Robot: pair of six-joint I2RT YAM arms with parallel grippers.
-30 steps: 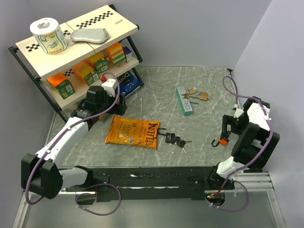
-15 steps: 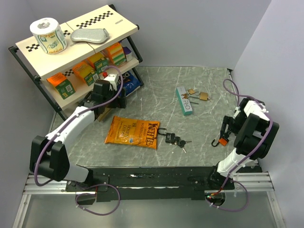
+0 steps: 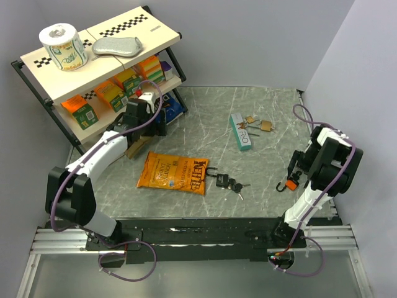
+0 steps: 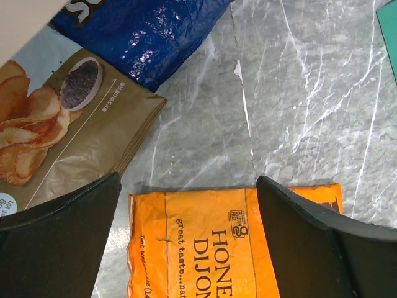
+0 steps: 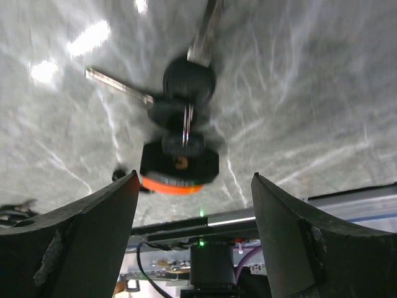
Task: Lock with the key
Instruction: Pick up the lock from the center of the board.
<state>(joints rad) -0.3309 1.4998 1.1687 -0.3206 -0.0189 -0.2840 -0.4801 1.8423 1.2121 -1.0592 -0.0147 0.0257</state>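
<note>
A: Where is the orange padlock (image 5: 180,169)?
B: On the counter (image 5: 310,62) near its right edge, directly below the right end effector (image 5: 193,186), whose jaws stand apart, empty
A: How will it handle?
B: Small, rigid, probably slick; the attached keys (image 5: 186,81) flop loose, so I'd pinch its flat sides

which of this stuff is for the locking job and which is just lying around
For the job: orange padlock with keys, under the open right end effector; black padlock with keys and brass padlock with keys are other candidates.

Lying about: orange chip bag, teal box, blue bag, brown chip bag, shelf, toilet roll, silver pouch.
</note>
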